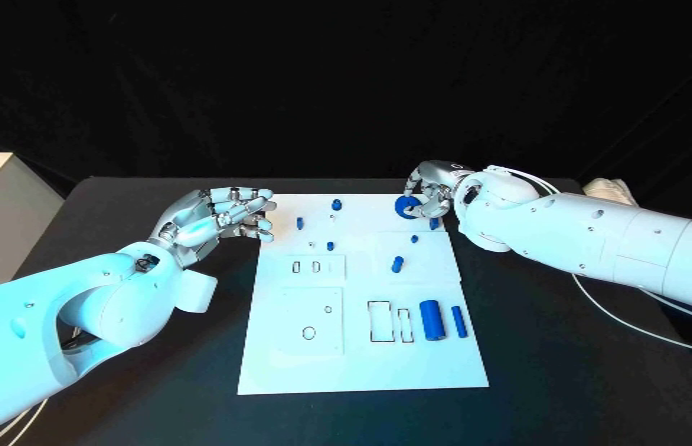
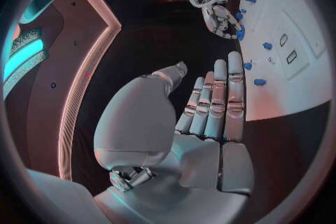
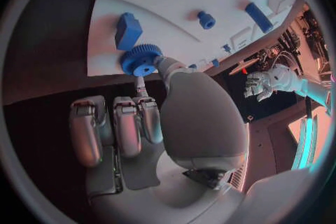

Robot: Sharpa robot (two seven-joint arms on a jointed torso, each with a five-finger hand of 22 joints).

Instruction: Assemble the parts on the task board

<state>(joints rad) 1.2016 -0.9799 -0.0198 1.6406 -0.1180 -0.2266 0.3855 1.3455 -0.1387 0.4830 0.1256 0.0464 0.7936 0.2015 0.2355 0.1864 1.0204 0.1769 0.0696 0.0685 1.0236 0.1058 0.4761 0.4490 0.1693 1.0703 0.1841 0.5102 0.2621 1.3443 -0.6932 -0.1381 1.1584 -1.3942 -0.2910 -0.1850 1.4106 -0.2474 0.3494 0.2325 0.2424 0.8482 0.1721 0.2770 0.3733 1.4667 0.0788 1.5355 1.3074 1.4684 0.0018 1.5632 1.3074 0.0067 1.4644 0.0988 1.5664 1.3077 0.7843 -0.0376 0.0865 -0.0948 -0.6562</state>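
Left robot hand (image 1: 224, 218) hovers empty, fingers spread — right robot hand (image 1: 433, 191) pinches something, fingers curled.

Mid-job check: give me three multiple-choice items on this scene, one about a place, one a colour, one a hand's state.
1. Where is the gear?
A. at the board's far right corner
B. at its near left corner
C. off the table

2. What colour are the two cylinders lying at the board's near right?
A. red
B. blue
C. yellow

3. What is the left hand doing?
A. holding a cylinder
B. pressing on the board
C. holding nothing, fingers apart

Answers:
1 A: the right hand pinches it at that corner.
2 B: both show blue in the head view.
3 C: the left wrist view shows an empty palm beside the board.
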